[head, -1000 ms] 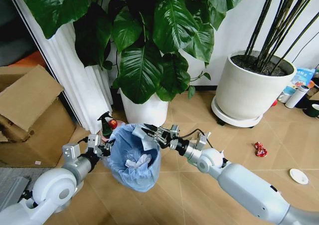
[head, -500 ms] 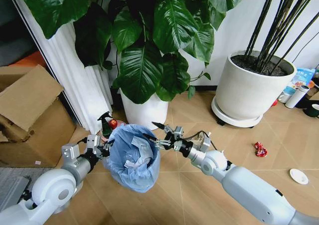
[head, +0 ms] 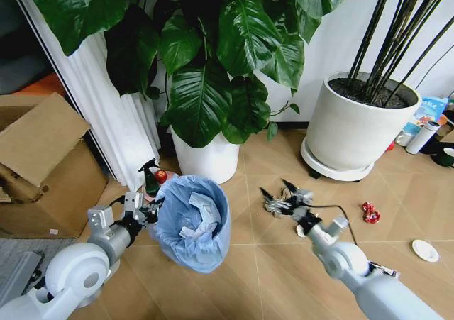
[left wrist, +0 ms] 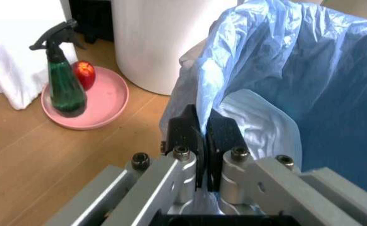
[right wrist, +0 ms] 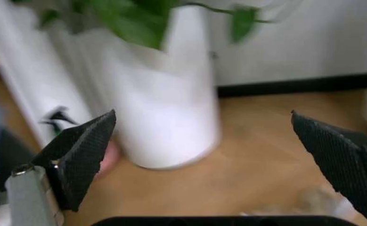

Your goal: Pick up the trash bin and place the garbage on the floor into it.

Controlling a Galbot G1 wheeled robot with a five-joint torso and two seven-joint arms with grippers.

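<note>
Right gripper [head: 278,190] had withdrawn from above the small round trash bin lined with crinkled light-blue plastic [head: 191,224] to open floor, its fingers spread wide apart and empty.
Left gripper [left wrist: 202,129] was clamped on the bag-lined rim; crumpled white paper scraps [head: 197,222] lay inside, just beyond its fingers. Well off from the right gripper, a red crinkled wrapper [head: 370,212] lay on the light tan chevron-plank floor [head: 269,263].

Left tool [head: 150,208] pinching trash bin [head: 190,223]
</note>
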